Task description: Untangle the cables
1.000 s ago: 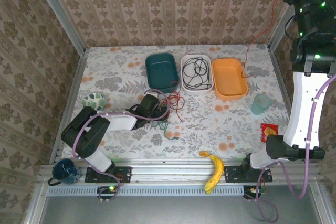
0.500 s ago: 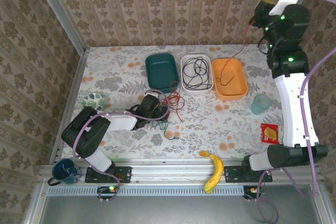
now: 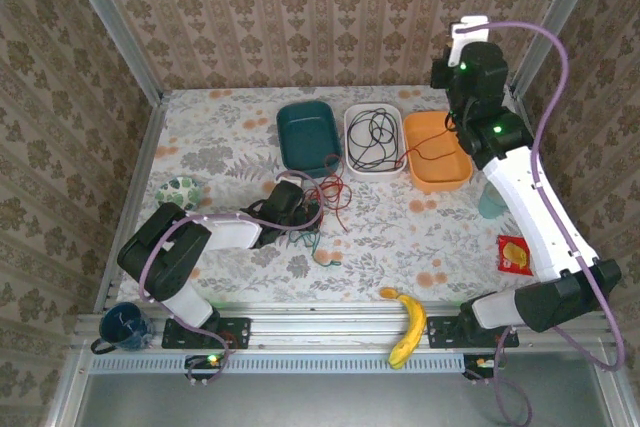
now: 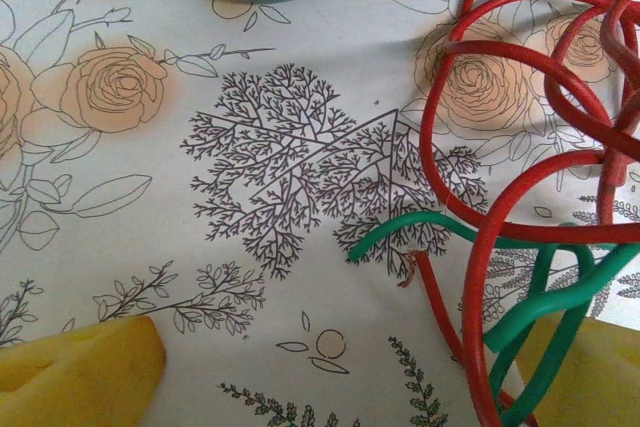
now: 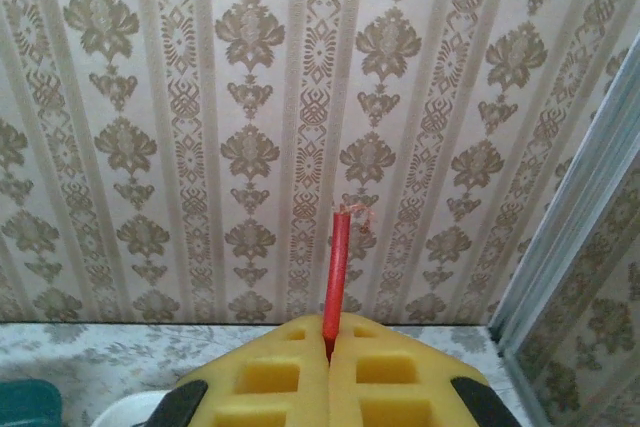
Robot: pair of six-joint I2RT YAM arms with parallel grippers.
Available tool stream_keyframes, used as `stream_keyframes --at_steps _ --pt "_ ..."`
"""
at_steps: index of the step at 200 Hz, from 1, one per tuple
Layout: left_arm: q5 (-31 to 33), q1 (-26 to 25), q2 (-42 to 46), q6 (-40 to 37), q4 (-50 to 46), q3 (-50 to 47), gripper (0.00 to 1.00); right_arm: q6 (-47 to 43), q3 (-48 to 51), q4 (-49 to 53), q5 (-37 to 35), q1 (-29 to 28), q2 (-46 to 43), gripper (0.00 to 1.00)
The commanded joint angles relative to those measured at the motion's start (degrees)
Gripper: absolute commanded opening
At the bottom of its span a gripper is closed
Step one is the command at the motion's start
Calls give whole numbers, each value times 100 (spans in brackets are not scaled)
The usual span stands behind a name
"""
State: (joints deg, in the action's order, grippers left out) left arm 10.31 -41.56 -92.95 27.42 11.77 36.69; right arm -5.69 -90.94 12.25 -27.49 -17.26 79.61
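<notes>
Tangle [image 3: 322, 195]: it is lying on the desk [image 3: 420, 237] just in front of the teal tub [image 3: 305, 137], with red loops [image 4: 430, 137] weaving over and under the green cable [image 4: 400, 225].
Left hand [image 4: 340, 362]: it is hovering low over that knot with its jaws spread wide, gripping nothing, and one pad is sitting right beside the green bend.
Risk at the knot: a close from here is likely catching red and green together. Any pull after that would be cinching the knot tighter rather than freeing a strand.
Lifted red cable [image 5: 337, 267]: its tip is poking up out of the right hand [image 5: 330, 339], and the rest is trailing down into the orange tub [image 3: 440, 187].
Right hand: it is clenched on that red tip, high up by the back wall and above the orange tub.
Risk up high: the hold is only on the very end, so the strand could be slipping free. The top view is not making clear whether this red line is running back to the knot. If it is, more lift would be dragging the whole tangle along.
Black cable [image 3: 375, 137]: it is sitting coiled inside the white tub [image 3: 375, 173], apart from the others and looking sorted.
Risk at the tubs: the dangling red length is hanging near the white tub's edge, so a careless release could be dropping it onto the black coil.
Cup [image 3: 497, 197]: it is standing just beside the right arm, so a low sweep coming down could be knocking it over.
</notes>
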Motion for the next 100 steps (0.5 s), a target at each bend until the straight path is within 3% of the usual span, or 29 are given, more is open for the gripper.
stream_keyframes --at_steps 1,47,100 --pt "66 99 -400 79 -851 -207 94 -1083 43 -552 -998 -325 152 0" --pt "59 87 -435 71 -860 -184 94 -1355 525 -360 -1127 -785 339 0" --pt "64 70 -392 41 -988 -108 94 -547 795 158 -840 -521 1238 0"
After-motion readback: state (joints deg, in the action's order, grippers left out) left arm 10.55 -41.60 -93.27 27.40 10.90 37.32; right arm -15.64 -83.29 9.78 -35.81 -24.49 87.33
